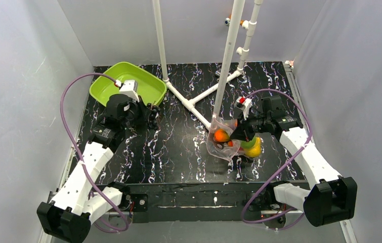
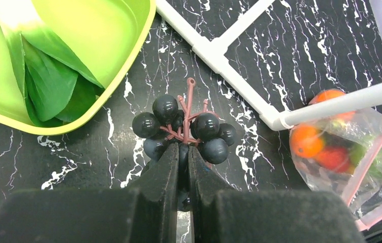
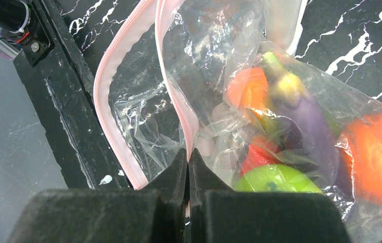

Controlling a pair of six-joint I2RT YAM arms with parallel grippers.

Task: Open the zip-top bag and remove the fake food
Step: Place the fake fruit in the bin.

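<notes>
The zip-top bag (image 1: pixel 222 144) sits at centre right of the table with its mouth open. My right gripper (image 3: pixel 187 152) is shut on one side of its pink zip strip (image 3: pixel 176 91). Fake food shows through the plastic: a green apple (image 3: pixel 274 179), a purple eggplant (image 3: pixel 310 126), an orange (image 3: pixel 381 157) and a small red piece (image 3: pixel 258 156). My left gripper (image 2: pixel 182 148) is shut on the dark grapes (image 2: pixel 206 125), just off the near corner of the lime-green tray (image 2: pixel 128 66). A green-white leafy vegetable (image 2: pixel 47 76) lies in the tray.
A white pipe frame (image 1: pixel 194 101) lies across the back of the table, and its upright (image 1: pixel 229 50) rises right behind the bag. The tray (image 1: pixel 102 86) stands at the back left. Grey walls close in both sides.
</notes>
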